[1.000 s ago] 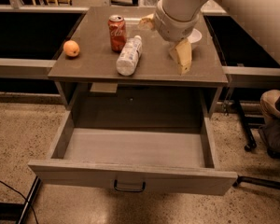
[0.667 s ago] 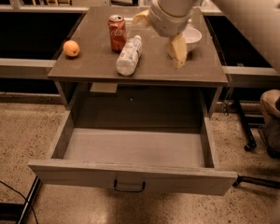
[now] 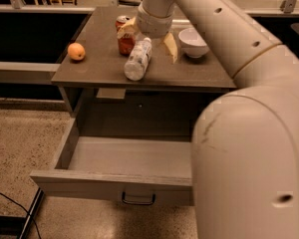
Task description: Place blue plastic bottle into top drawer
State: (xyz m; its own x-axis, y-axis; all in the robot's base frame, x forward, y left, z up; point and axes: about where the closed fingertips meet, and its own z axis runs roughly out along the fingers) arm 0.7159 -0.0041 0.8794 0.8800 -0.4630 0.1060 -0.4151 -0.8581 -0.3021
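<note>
Gripper [image 3: 147,43] is over the tabletop [image 3: 99,71], jaws open, fingers [image 3: 170,46] spread wide and holding nothing. Blue plastic bottle [image 3: 137,61] lies on its side, cap end between the jaws, base pointing toward the table's front edge; contact with the fingers can't be told. Red soda can [image 3: 124,43] stands just left of the jaws, touching or nearly touching the bottle, top partly hidden by a finger. White bowl [image 3: 192,42] is right of the jaws, orange [image 3: 76,51] well to the left. Top drawer [image 3: 89,182] is pulled out below the jaws, bare grey floor showing, dark handle [image 3: 138,199] on its front. Speckled floor [image 3: 20,133], black cable [image 3: 10,203] at lower left. The arm [image 3: 249,148] hides the drawer's right part.
</note>
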